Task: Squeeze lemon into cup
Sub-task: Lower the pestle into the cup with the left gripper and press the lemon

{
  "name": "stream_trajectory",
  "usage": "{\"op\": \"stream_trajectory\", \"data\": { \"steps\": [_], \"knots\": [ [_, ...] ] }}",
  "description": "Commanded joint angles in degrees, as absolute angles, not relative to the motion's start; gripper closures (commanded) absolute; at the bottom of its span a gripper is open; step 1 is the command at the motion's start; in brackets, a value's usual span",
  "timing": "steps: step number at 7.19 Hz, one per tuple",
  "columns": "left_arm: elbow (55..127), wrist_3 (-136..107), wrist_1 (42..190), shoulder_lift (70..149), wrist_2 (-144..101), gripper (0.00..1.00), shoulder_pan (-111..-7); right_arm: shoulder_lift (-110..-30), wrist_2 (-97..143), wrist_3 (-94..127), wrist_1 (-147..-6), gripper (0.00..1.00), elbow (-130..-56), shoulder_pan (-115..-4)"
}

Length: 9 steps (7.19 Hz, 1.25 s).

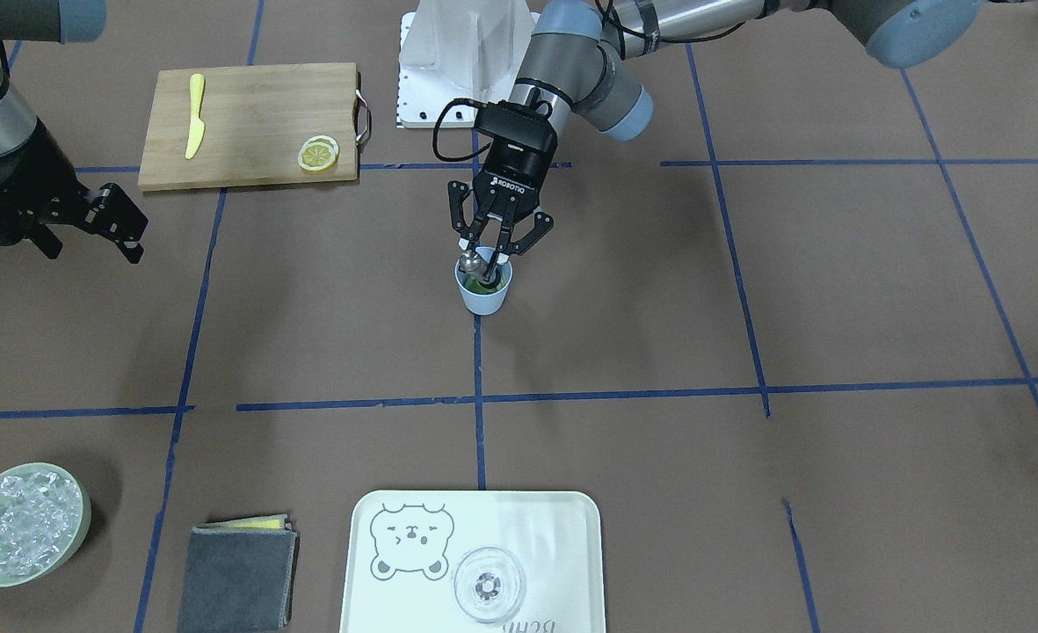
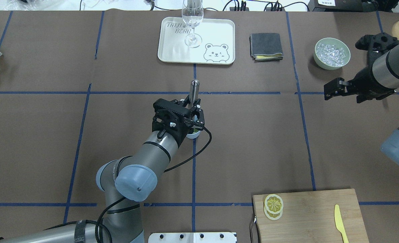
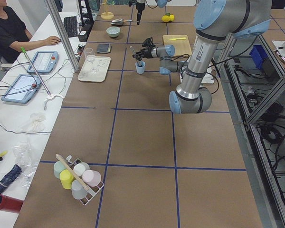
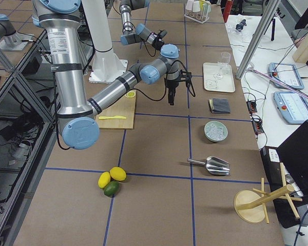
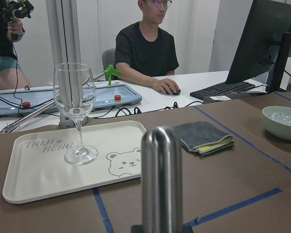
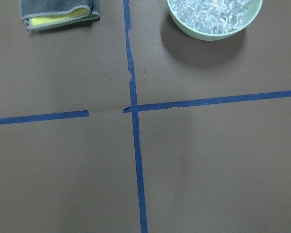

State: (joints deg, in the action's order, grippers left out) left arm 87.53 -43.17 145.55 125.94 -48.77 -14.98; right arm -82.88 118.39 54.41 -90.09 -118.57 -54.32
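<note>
Near the middle of the table, a polished metal rod with a rounded top [image 2: 195,89] is clamped between the fingers of the left gripper [image 1: 486,251]. It is tilted so that its lower end goes down into the small light-blue tapered cup [image 1: 483,299]. Something dark green can be seen inside the cup, but what it is cannot be told. The rod is probably gripped part-way down its length so that its end can be pressed against the cup's bottom.

Beyond the cup, a clear stemmed glass [image 2: 192,20] stands upright on a cream rectangular tray printed with a bear [image 2: 172,50], well apart from the work.

Further right, a folded grey cloth with a yellow layer [image 2: 266,45] lies flat on the table.

The thin round lemon slice with its yellow rind [image 1: 318,154] has not been brought to the cup. It lies at the handle end of the pale wooden cutting board [image 1: 246,123], and a second slice appears to lie under it. The board sits well apart from the cup, on the robot's right side.

A pale green bowl of clear ice pieces [image 2: 317,59] is set near the far right. Just beside it hangs the right gripper [image 2: 329,89], raised off the table. Its fingers look parted and nothing is held. It is judged the freer one to fetch the slice, since the other is occupied.

A yellow plastic knife [image 1: 194,127] lies at the board's outer end.
</note>
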Motion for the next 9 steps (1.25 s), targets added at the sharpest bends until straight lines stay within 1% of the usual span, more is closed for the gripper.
{"op": "stream_trajectory", "data": {
  "steps": [1, 3, 4, 5, 7, 8, 9],
  "knots": [
    [87.45, -43.15, 145.55, 125.95, -48.95, 1.0, -14.85, -82.88, 118.39, 54.4, -90.09, 0.0, -118.56, -54.32],
    [87.01, -43.15, 145.46, 126.21, -48.96, 1.0, -14.77, -82.88, 118.39, 54.4, -90.09, 0.0, -118.39, -54.32],
    [88.66, -42.46, 145.46, 126.21, -49.04, 1.0, -14.77, -82.88, 118.39, 54.4, -90.09, 0.0, -118.39, -54.32],
    [93.55, -36.62, 145.55, 126.12, -49.04, 1.0, -14.85, -82.88, 118.39, 54.4, -90.09, 0.0, -118.48, -54.32],
    [98.24, -34.37, 145.28, 125.25, -49.04, 1.0, -15.29, -82.79, 118.48, 54.4, -90.09, 0.0, -118.56, -54.32],
    [102.44, -30.54, 144.85, 125.16, -49.04, 1.0, -16.25, -82.79, 118.48, 54.4, -90.09, 0.0, -118.48, -54.32],
    [104.92, -30.32, 144.84, 121.76, -48.87, 1.0, -17.04, -82.88, 118.48, 54.4, -90.09, 0.0, -118.48, -54.32]
  ]
}}
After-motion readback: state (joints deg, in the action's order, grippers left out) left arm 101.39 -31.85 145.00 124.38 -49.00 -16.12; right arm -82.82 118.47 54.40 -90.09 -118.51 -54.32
